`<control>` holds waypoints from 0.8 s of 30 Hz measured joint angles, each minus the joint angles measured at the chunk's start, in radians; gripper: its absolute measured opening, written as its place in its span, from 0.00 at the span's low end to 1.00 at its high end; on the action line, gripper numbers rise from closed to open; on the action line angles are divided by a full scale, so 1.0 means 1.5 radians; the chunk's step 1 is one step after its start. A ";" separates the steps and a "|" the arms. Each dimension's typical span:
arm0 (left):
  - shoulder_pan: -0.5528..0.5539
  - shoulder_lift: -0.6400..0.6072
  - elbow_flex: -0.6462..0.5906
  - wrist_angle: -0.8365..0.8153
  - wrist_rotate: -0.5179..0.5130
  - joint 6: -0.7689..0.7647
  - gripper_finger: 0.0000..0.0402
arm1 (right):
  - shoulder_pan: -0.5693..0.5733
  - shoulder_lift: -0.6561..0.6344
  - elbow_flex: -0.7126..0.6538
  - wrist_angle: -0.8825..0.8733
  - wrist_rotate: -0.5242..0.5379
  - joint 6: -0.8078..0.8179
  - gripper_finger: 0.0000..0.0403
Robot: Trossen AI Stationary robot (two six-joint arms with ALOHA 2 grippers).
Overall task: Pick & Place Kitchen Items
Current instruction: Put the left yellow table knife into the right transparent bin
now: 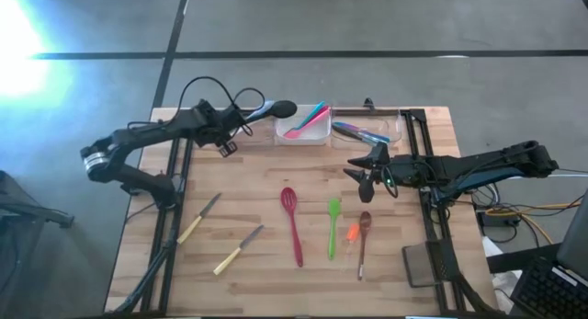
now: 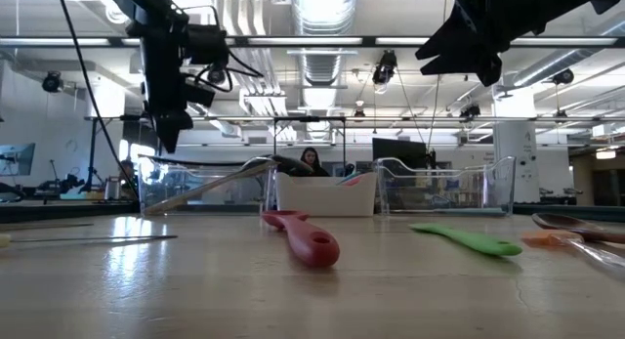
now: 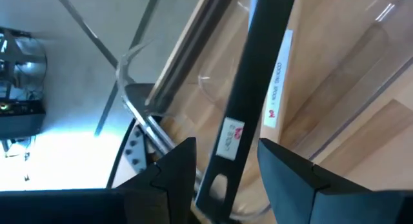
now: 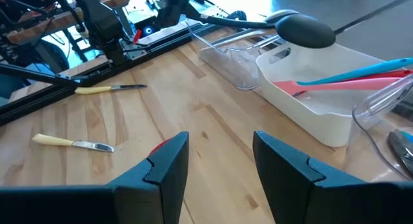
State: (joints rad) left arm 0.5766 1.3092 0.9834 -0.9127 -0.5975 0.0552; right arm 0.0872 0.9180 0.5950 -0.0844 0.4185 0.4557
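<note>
Above left clear tray [image 1: 246,126] — left hand [image 1: 227,146] wide, black ladle [image 1: 266,110] between fingers; right hand [image 1: 360,173] wide.

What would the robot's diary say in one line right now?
left gripper: open around black ladle handle, over clear tray | right gripper: open, empty, above table | red spoon, green spoon: on table

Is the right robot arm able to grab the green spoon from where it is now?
Probably yes. The right gripper hangs open above the table, close to the green spoon, which lies flat with nothing on it, a gap on each side.
</note>
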 joint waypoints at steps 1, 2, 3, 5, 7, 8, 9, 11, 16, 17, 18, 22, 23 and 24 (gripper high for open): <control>0.002 0.003 -0.005 0.009 0.002 0.001 0.42 | 0.000 0.000 0.000 0.000 0.000 0.000 0.41; 0.004 0.006 -0.010 0.015 0.006 0.003 0.42 | 0.000 0.000 -0.001 0.000 0.000 0.000 0.41; 0.006 0.008 -0.015 0.024 0.012 0.005 0.42 | 0.000 0.000 -0.001 0.000 0.000 0.000 0.41; 0.008 0.013 -0.025 0.043 0.038 0.011 0.42 | 0.000 0.000 -0.002 -0.001 0.000 0.001 0.41; 0.011 0.017 -0.034 0.064 0.063 0.018 0.42 | 0.000 0.000 -0.002 -0.001 0.000 0.001 0.41; 0.012 0.019 -0.036 0.071 0.071 0.021 0.42 | 0.000 0.000 -0.002 -0.001 0.000 0.001 0.41; 0.014 0.023 -0.037 0.073 0.076 0.021 0.42 | 0.000 0.000 -0.002 -0.001 0.000 0.001 0.41; 0.018 0.027 -0.038 0.074 0.072 0.031 0.42 | 0.000 0.000 -0.002 -0.001 0.000 0.001 0.41; 0.018 0.022 -0.036 0.075 0.053 0.038 0.42 | 0.000 0.000 -0.002 -0.003 0.000 0.001 0.41; 0.018 0.020 -0.036 0.074 0.053 0.038 0.42 | 0.000 0.000 -0.002 -0.003 0.000 0.001 0.41; 0.018 0.019 -0.036 0.074 0.053 0.038 0.42 | 0.000 0.000 -0.002 -0.004 0.000 0.001 0.41; 0.017 0.004 -0.036 0.073 0.061 0.038 0.42 | 0.000 0.000 -0.002 -0.004 0.000 0.001 0.41; 0.018 -0.004 -0.036 0.073 0.073 0.036 0.42 | 0.000 0.000 -0.002 -0.004 0.000 0.001 0.41; 0.017 -0.011 -0.036 0.073 0.087 0.032 0.42 | 0.000 0.000 -0.002 -0.005 0.000 0.001 0.41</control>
State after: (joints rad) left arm 0.6028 1.2929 0.9298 -0.8032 -0.4665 0.1027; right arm 0.0872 0.9180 0.5922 -0.0914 0.4183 0.4567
